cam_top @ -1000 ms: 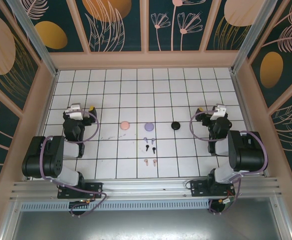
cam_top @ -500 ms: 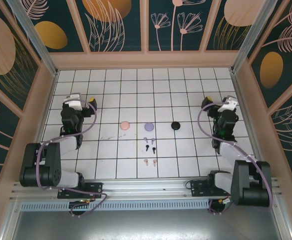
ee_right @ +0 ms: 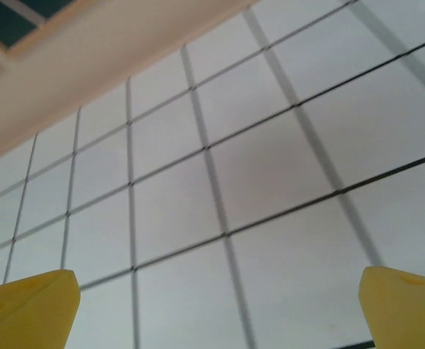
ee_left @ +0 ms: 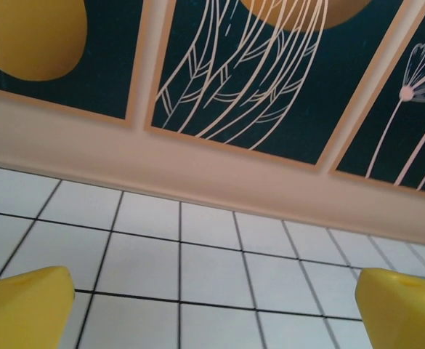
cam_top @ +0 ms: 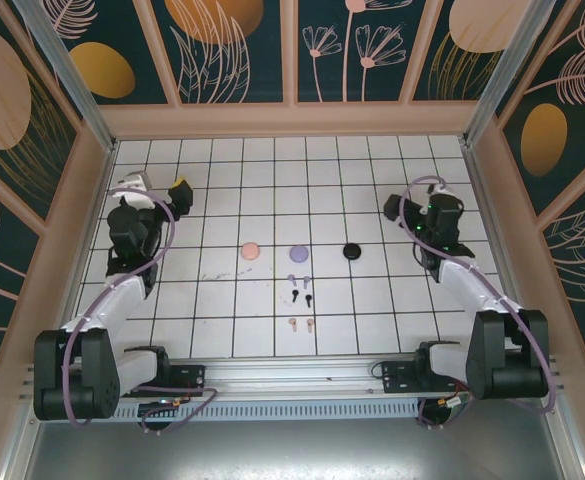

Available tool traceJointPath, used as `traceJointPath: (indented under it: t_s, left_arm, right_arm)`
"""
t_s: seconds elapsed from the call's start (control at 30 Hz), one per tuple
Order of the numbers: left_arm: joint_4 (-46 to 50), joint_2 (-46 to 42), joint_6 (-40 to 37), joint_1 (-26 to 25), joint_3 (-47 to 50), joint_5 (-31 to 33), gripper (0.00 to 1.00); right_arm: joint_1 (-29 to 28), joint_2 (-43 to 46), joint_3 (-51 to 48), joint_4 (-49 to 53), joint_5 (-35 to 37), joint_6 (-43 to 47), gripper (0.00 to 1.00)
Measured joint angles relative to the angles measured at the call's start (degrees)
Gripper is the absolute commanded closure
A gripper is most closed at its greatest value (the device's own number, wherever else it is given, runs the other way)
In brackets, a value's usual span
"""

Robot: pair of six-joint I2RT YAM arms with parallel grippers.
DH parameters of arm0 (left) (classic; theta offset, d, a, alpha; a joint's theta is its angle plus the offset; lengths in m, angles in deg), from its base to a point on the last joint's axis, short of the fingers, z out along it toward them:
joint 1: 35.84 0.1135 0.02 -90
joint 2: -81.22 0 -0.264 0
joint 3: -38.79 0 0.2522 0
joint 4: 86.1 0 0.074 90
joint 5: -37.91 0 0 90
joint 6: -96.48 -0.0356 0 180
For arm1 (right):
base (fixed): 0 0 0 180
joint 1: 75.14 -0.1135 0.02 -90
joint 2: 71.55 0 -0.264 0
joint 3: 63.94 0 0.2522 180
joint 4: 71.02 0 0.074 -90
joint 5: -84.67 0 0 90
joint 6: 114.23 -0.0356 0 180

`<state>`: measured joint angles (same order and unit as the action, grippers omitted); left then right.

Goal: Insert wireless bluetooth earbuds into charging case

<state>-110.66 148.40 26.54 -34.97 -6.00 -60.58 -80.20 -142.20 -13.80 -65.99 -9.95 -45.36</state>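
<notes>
1. Two grippers are in view, both empty. The left gripper (cam_top: 160, 190) hangs at the left of the frame over the table (cam_top: 222, 170) with its jaws spread wide. Its wrist view shows yellow fingertips (ee_left: 25, 305) at the lower corners, with bare tiles and the back wall (ee_left: 197, 174) beyond.
2. Left of centre lies the pink case (cam_top: 251, 250), a small round disc flat on the tiles.
3. Near its right is the lilac case (cam_top: 298, 254). Below that, the earbuds (cam_top: 294, 296) lie in three short rows: lilac pair on top, black in the middle, pink lowest. All sit apart from the cases.
4. Right of centre is the black case (cam_top: 351, 251). Whether any case stands open is too small to tell.
5. The right gripper (cam_top: 404, 208) sits at the right of the frame, jaws also wide apart. Past its fingertips (ee_right: 27, 309) there are tiles and the wall.
6. The step in hand looks like the approach, as no earbud is picked up or seated yet.
7. The next move calls for one gripper to swing inward and down over a single earbud. It then needs a fine pinch and a carry to the case of matching colour.
</notes>
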Motion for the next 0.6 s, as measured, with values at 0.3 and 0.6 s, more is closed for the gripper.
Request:
traceJointPath:
  t_s: [0.3, 0.6]
  left_arm:
    - [11.4, 3.5, 13.6, 0.0, -8.0, -3.1, 0.01]
    - [21.2, 5.8, 25.3, 0.0, -8.5, -1.9, 0.01]
  right_arm:
    - [-14.5, -0.7, 10.0, 15.7, 3.4, -0.8, 0.05]
    - [-26.6, -5.8, 17.9, 26.9, 8.0, -7.6, 0.08]
